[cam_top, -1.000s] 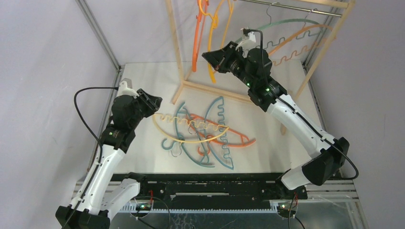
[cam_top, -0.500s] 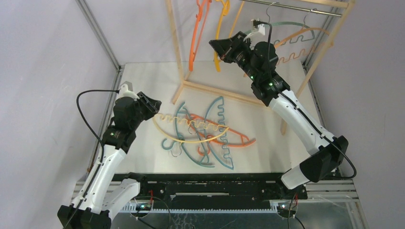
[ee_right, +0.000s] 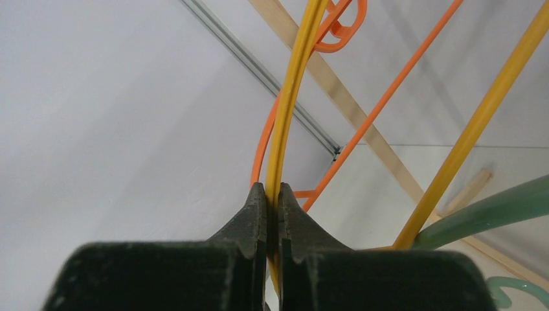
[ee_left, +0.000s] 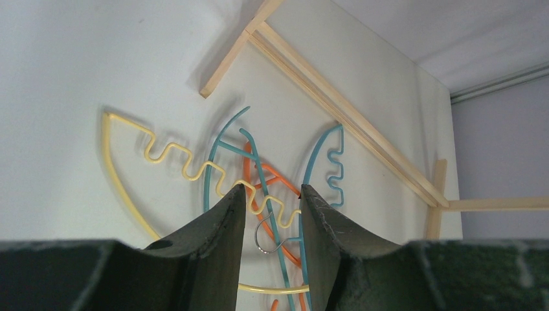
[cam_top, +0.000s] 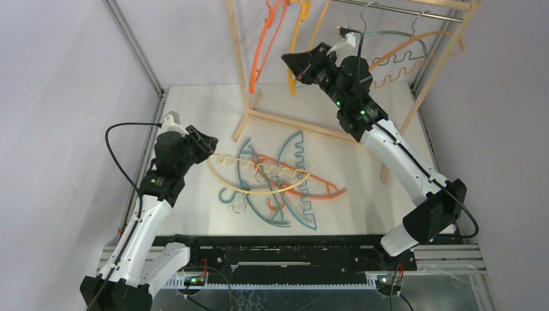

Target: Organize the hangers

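Yellow hanger (ee_right: 294,84) sits pinched between the closed jaws of the right gripper (ee_right: 272,194), up by the rack (cam_top: 234,39), an orange hanger (cam_top: 259,55) just beside it. Left gripper (ee_left: 268,194) jaws stand apart, empty, above the pile (cam_top: 265,170) on the table (cam_top: 194,110).

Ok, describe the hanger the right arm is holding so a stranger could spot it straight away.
Find the wooden rack at the far side of the table and look to its left end, where two hangers dangle side by side. It is the yellow hanger pinched in the jaws of the right gripper, beside an orange hanger, and the only yellow one up at the rack.
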Action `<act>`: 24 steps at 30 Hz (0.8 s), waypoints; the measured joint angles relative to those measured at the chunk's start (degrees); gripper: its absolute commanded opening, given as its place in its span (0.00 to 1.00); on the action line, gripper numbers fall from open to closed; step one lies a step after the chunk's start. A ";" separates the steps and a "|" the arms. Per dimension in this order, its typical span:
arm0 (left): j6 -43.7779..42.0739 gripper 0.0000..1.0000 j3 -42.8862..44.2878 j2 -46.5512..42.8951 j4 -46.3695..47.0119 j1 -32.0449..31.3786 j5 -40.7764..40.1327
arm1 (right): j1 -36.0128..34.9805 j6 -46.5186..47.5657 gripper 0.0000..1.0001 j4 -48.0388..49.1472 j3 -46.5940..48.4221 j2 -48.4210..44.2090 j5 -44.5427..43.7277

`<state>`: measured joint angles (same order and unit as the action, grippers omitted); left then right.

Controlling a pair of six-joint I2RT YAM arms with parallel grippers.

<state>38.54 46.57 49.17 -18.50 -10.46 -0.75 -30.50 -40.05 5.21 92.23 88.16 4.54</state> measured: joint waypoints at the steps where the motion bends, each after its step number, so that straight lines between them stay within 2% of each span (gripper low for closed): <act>1: 0.00 0.41 0.00 0.20 0.02 0.07 0.02 | 0.04 -0.02 0.02 0.07 0.00 0.02 0.02; 24: 0.00 0.41 0.00 2.23 1.38 0.39 1.22 | 1.64 -0.31 0.02 1.01 -4.15 0.72 -1.49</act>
<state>38.54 46.57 51.40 -17.12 -10.07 0.47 -28.86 -40.36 6.22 88.07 88.88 3.05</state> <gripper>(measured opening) 0.410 0.055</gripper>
